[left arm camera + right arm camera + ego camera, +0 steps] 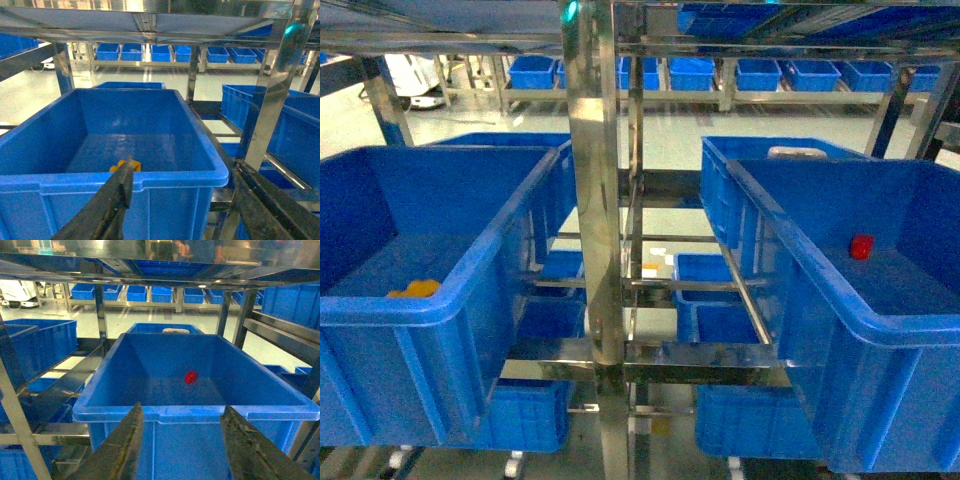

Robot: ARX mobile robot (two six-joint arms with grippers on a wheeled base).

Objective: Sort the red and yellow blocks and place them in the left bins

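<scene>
The yellow block [413, 289] lies on the floor of the big blue left bin [420, 305], near its front wall. In the left wrist view that block [118, 165] peeks out behind one finger [120, 190]. My left gripper [185, 167] hovers open just outside the bin's front rim [175, 177], holding nothing. The red block [861, 247] rests inside the blue crate on the right [800, 250]. The right wrist view shows this red block [190, 376] mid-floor in the crate [190, 412]. My right gripper [182, 409] is open before its front rim. Neither gripper shows in the head view.
A steel rack post [595, 200] stands between the two crates, with shelf rails around them. More blue crates [715, 300] sit on lower shelves, and a further one [500, 140] stands behind the left bin. A row of small blue crates [690, 72] lines the far rack.
</scene>
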